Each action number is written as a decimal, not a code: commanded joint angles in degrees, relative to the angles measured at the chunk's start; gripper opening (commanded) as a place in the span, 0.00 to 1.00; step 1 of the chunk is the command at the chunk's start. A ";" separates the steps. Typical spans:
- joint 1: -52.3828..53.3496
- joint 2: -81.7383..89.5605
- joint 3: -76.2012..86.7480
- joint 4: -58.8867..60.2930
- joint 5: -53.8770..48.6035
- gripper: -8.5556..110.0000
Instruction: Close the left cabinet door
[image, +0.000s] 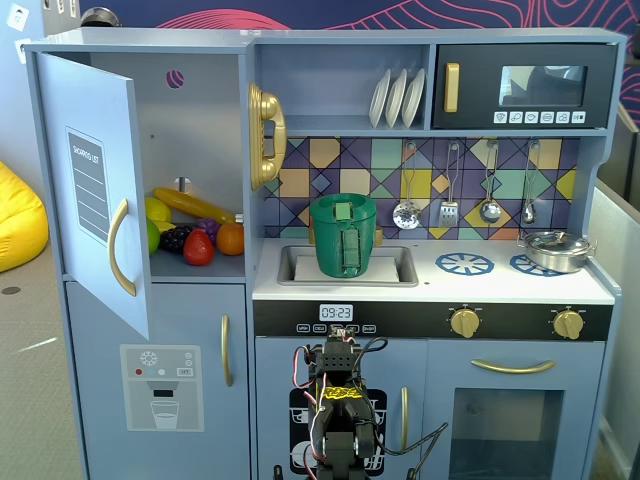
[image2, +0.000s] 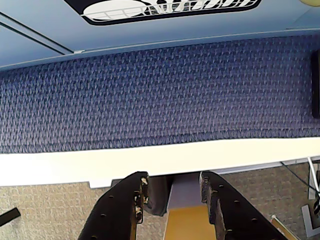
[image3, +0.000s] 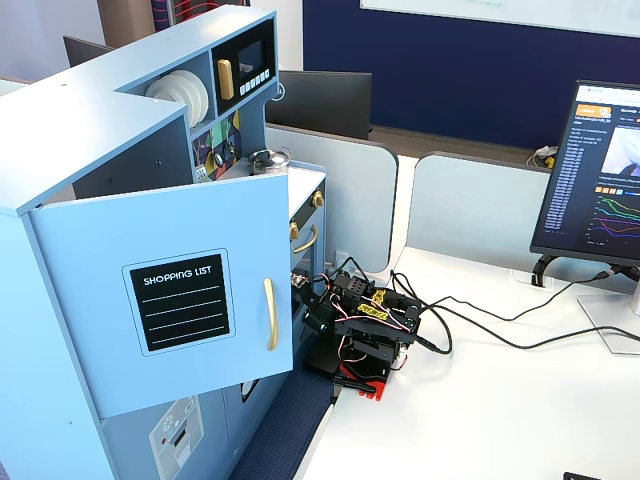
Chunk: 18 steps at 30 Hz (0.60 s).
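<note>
The left cabinet door (image: 95, 190), light blue with a black "SHOPPING LIST" panel and a curved gold handle (image: 120, 247), stands swung wide open at the toy kitchen's upper left. It also shows in a fixed view from the side (image3: 165, 290). The arm (image: 340, 400) sits folded low in front of the kitchen's middle, well below and right of the door, touching nothing. In the wrist view my gripper (image2: 173, 177) points down at the white table edge (image2: 150, 160). Its jaws stand apart with nothing between them.
Toy fruit (image: 190, 235) lies on the shelf inside the open cabinet. A gold phone (image: 265, 135) hangs beside it, and a green pot (image: 343, 235) stands in the sink. A blue mat (image2: 160, 95) lies below the kitchen. Cables (image3: 480, 330) and a monitor (image3: 600, 170) are on the table.
</note>
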 joint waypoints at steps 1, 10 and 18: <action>-2.90 -0.18 -0.35 10.28 1.41 0.07; -4.39 -0.18 -0.35 10.28 1.58 0.07; -20.65 -0.97 -1.49 -0.35 4.75 0.07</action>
